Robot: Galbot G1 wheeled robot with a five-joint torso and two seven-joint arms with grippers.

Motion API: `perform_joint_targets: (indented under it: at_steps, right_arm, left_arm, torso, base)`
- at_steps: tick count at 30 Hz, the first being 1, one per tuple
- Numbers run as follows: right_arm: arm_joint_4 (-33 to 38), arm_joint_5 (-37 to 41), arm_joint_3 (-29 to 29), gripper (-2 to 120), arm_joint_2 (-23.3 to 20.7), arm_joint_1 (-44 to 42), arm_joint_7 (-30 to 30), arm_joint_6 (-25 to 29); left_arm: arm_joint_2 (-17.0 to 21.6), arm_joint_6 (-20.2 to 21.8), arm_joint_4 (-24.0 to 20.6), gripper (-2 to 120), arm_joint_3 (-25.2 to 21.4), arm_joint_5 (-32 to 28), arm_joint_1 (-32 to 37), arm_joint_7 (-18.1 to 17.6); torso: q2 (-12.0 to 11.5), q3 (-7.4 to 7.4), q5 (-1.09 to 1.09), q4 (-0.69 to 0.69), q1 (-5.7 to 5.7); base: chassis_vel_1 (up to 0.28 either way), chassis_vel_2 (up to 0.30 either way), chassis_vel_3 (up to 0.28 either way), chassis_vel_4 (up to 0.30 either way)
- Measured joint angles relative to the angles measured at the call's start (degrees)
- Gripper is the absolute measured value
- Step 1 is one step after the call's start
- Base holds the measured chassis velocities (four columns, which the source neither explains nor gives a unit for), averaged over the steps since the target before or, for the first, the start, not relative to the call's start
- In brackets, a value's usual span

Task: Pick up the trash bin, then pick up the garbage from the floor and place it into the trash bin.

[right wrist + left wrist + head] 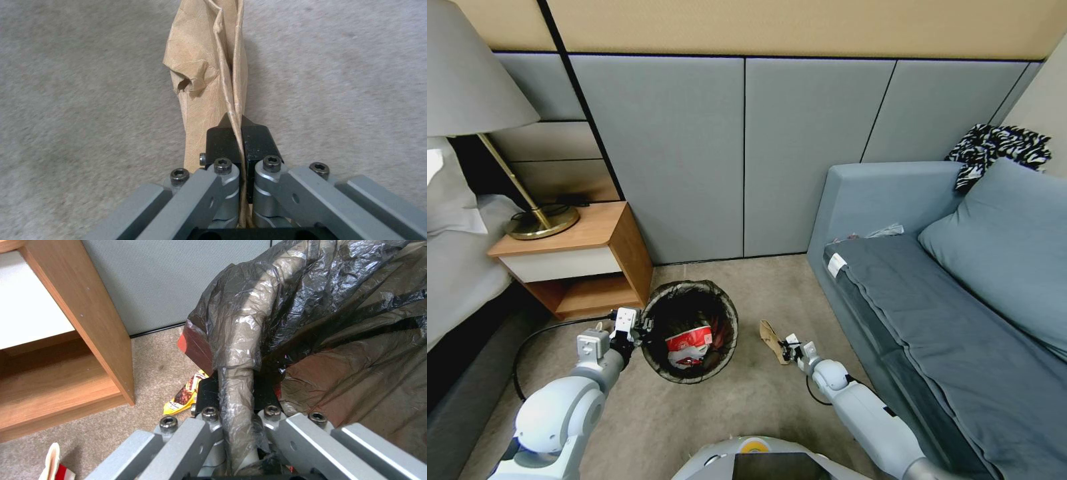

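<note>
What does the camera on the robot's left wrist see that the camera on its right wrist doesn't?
Left wrist camera alone: the left gripper shut on the bag-covered rim of the trash bin, a yellow snack wrapper on the floor, and the wooden nightstand. Right wrist camera alone: the right gripper shut on the tan paper bag. Both show beige carpet.

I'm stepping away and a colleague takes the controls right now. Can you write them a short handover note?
Left gripper: shut on the trash bin rim, bag-covered, beside the nightstand.
Right gripper: shut on the tan paper bag, just right of the bin, over the floor.
Done: bin gripped; a red-and-white wrapper lies inside it.
Left: drop the paper bag into the bin; a yellow snack wrapper and another red-and-white scrap lie on the carpet near the nightstand.
</note>
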Motion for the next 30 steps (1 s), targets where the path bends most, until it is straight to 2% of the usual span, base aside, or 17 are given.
perform_joint_targets:
  at_steps: [4, 7, 8, 11, 12, 19, 30]
  right_arm:
    - [4.52, 1.21, 1.84, 0, -1.76, -0.29, 0.97, -0.18]
    - [11.62, 5.79, 3.47, 0, -5.63, -0.85, 2.55, -1.97]
    - [11.62, 5.79, 3.47, 0, -5.63, -0.85, 2.55, -1.97]
    - [19.62, 9.89, 4.54, 0, -8.45, -1.1, 4.12, -4.35]
    - [19.62, 9.89, 4.54, 0, -8.45, -1.1, 4.12, -4.35]
    - [33.82, 14.51, 5.64, 0, -11.78, -0.28, 6.43, -7.61]
    - [48.19, 21.83, 5.61, 0, -14.37, 4.09, 9.84, -11.98]
  left_arm:
    - [-0.06, 0.0, -0.08, 1, 0.04, 0.05, 0.04, 0.0]
    - [-0.12, 0.01, -0.13, 1, 0.04, 0.13, 0.15, 0.0]
    - [-0.12, 0.01, -0.13, 1, 0.04, 0.13, 0.15, 0.0]
    - [-0.14, 0.01, -0.13, 1, 0.04, 0.19, 0.1, 0.0]
    - [-0.14, 0.01, -0.13, 1, 0.04, 0.19, 0.1, 0.0]
    - [-0.12, 0.05, 0.12, 1, 0.06, 0.27, 0.02, -0.02]
    - [-0.12, 0.08, 0.5, 1, 0.15, 0.28, -0.3, -0.08]
  torso:
    - [0.0, 0.0, 0.01, 0.01, 0.0]
    - [0.0, -0.01, -0.01, -0.01, 0.0]
    - [0.0, -0.01, -0.01, -0.01, 0.0]
    - [0.0, -0.01, -0.01, 0.0, 0.0]
    - [0.0, -0.01, -0.01, 0.0, 0.0]
    - [0.0, -0.01, -0.02, 0.0, 0.0]
    - [0.0, -0.01, -0.01, 0.0, 0.0]
  base:
    - [0.0, 0.0, 0.0, 0.0]
    - [0.0, 0.0, 0.0, 0.0]
    - [0.0, 0.0, 0.0, 0.0]
    - [0.0, 0.0, 0.0, 0.0]
    - [0.0, 0.0, 0.0, 0.0]
    - [0.0, 0.0, 0.0, 0.0]
    - [0.0, 0.0, 0.0, 0.0]
